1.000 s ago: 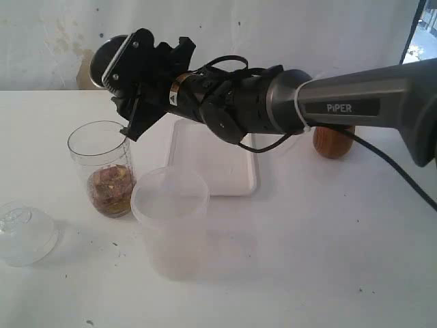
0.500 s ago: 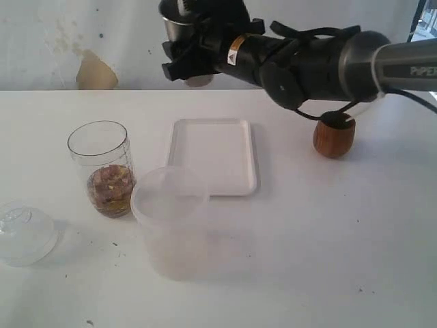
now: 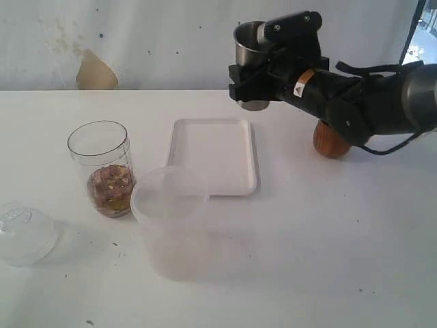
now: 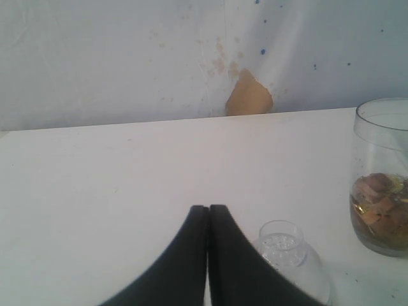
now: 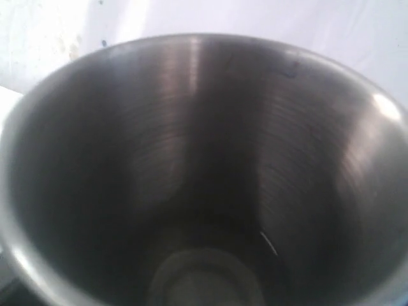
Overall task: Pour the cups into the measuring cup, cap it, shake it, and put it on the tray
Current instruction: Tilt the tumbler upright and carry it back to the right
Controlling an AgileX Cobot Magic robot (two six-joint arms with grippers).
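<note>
As R arm swung rightward, R fingers hold steel tumbler upright, L fingers together

Improvised robot test bench: plain white tabletop set against a stained white wall with a tan chipped patch.

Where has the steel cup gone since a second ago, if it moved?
Yes. The right end effector carried the steel cup rightward, from above the measuring cup to above the tray's right edge in the exterior view, now upright.
</note>
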